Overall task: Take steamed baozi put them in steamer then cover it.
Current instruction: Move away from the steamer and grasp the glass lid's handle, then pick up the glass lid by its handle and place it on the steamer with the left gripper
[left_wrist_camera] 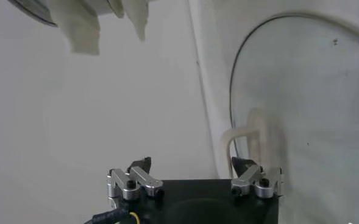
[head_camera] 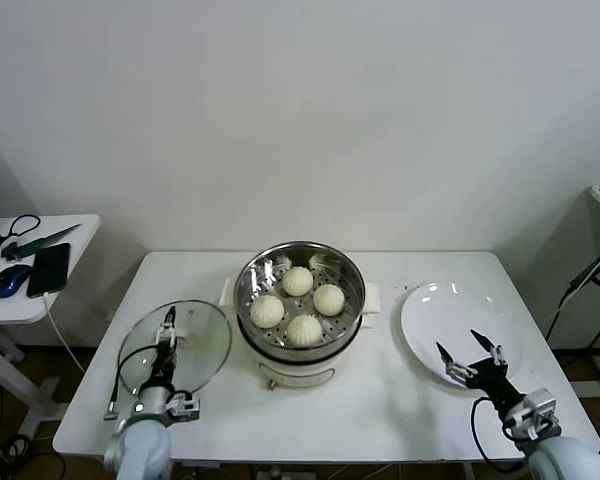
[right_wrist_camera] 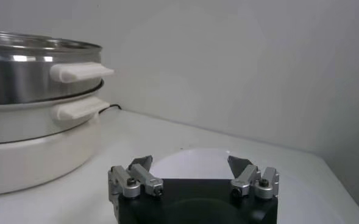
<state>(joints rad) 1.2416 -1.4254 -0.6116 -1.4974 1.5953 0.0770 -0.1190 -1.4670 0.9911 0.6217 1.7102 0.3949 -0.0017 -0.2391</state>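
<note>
The steamer (head_camera: 300, 300) stands uncovered in the middle of the white table. Four cream-white baozi lie on its perforated tray: one at the back (head_camera: 297, 281), one on the right (head_camera: 328, 299), one on the left (head_camera: 266, 310) and one at the front (head_camera: 304, 329). The glass lid (head_camera: 195, 350) lies flat on the table left of the steamer. My left gripper (head_camera: 167, 328) is open and empty over the lid; the left wrist view shows the gripper (left_wrist_camera: 190, 163) just short of the lid's white handle (left_wrist_camera: 255, 131). My right gripper (head_camera: 470, 350) is open and empty over the plate; it also shows in the right wrist view (right_wrist_camera: 190, 161).
An empty white plate (head_camera: 430, 310) lies right of the steamer. The right wrist view shows the steamer's steel wall (right_wrist_camera: 21, 79) and the plate (right_wrist_camera: 301, 182). A side table at the far left holds a phone (head_camera: 48, 268) and a mouse (head_camera: 10, 280).
</note>
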